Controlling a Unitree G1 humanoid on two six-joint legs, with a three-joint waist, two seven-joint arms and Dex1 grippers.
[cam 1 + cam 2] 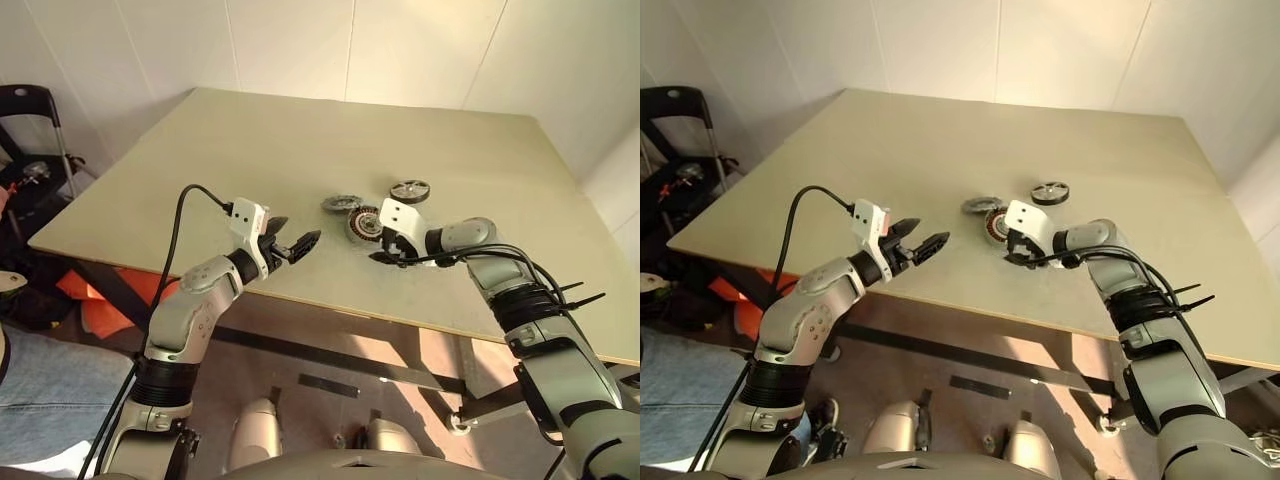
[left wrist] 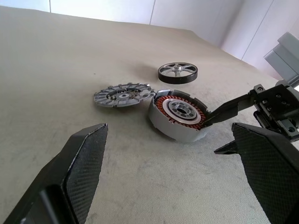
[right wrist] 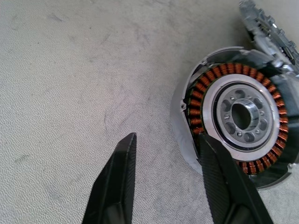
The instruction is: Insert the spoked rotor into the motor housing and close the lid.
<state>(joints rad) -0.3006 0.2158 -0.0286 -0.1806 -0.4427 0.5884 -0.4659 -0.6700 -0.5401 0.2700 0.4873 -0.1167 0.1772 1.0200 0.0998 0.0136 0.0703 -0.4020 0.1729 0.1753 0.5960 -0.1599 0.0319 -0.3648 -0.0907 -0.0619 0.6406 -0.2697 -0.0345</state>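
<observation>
The motor housing, a silver cup with copper-red windings, sits on the table a little tipped toward the near edge. The lid, a grey notched disc, sits tilted right beside it on its left. Behind them the spoked rotor, dark-rimmed, lies apart. My right gripper is open at the housing's near right side. One of its fingers lies over the housing's rim and the other stands outside over bare table. My left gripper hovers open to the left of the parts, holding nothing.
The beige table has its front edge just below both grippers. A black chair frame stands off the table's left side, with orange items on the floor beneath. White walls close the back.
</observation>
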